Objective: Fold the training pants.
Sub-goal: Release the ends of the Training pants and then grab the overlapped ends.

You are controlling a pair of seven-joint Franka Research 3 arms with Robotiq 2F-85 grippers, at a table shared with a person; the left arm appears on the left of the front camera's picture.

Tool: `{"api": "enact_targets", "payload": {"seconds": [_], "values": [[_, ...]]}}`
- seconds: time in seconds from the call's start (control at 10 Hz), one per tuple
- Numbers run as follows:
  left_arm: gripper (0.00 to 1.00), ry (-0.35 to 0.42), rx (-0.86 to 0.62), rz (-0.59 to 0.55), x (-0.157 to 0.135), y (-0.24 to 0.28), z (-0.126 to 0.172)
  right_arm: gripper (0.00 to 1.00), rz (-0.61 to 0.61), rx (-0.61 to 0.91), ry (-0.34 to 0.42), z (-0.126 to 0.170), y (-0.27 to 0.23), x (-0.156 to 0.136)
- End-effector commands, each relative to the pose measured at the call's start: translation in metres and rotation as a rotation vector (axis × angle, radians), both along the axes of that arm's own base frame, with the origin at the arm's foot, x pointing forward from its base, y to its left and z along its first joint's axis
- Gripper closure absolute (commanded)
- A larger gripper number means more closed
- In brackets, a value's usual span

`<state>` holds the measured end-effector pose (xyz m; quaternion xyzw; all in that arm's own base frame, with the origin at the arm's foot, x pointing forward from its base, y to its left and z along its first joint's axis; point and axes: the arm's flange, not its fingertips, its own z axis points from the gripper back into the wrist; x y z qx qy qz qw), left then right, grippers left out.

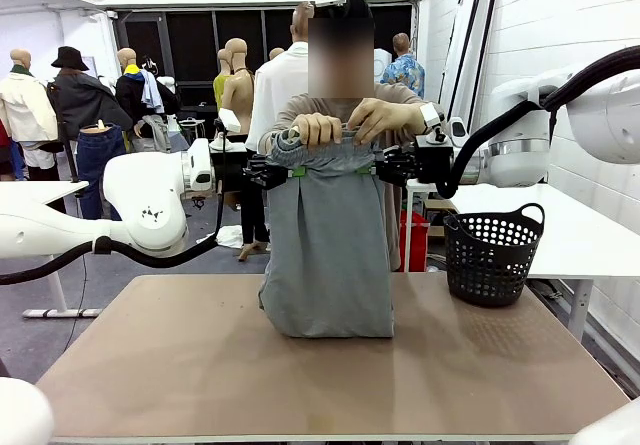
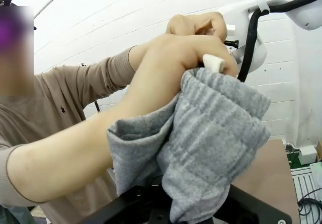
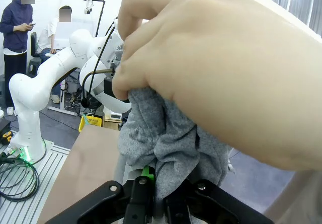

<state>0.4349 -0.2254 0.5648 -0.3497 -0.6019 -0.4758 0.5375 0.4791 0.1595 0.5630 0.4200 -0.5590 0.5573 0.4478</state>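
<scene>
The brown bench (image 1: pixel 200 365) carries the lower end of the grey training pants (image 1: pixel 330 255), which rests at mid-bench. A black basket (image 1: pixel 492 255) stands at their three o'clock. The pants hang upright from their waistband. The left tool (image 1: pixel 291 172) is clamped on the waistband's nine o'clock edge and the right tool (image 1: pixel 372 170) on its three o'clock edge. At twelve o'clock, one hand (image 1: pixel 318 128) and the other hand (image 1: pixel 385 118) of a person grip the gathered top.

Left arm (image 1: pixel 145 200), right arm (image 1: pixel 600 105), a person's top (image 2: pixel 65 88)
Both are cased in white and trailed by black cables (image 2: pixel 250 38); green pads (image 3: pixel 146 173) are set in the black left gripper (image 1: pixel 297 171) and right gripper (image 1: pixel 368 170); long taupe sleeves (image 2: pixel 115 65) are worn.
</scene>
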Motion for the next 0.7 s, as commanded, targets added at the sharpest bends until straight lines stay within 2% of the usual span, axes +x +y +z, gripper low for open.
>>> {"api": "enact_targets", "payload": {"seconds": [0.0,0.6], "values": [[1.00,-0.003,-0.010,0.019,-0.0007,-0.0019,0.0009,1.00,0.000,0.004,0.000,0.0020,0.0007,-0.0008],[1.00,-0.003,-0.010,0.019,-0.0007,-0.0019,0.0009,1.00,0.000,0.004,0.000,0.0020,0.0007,-0.0008]]}}
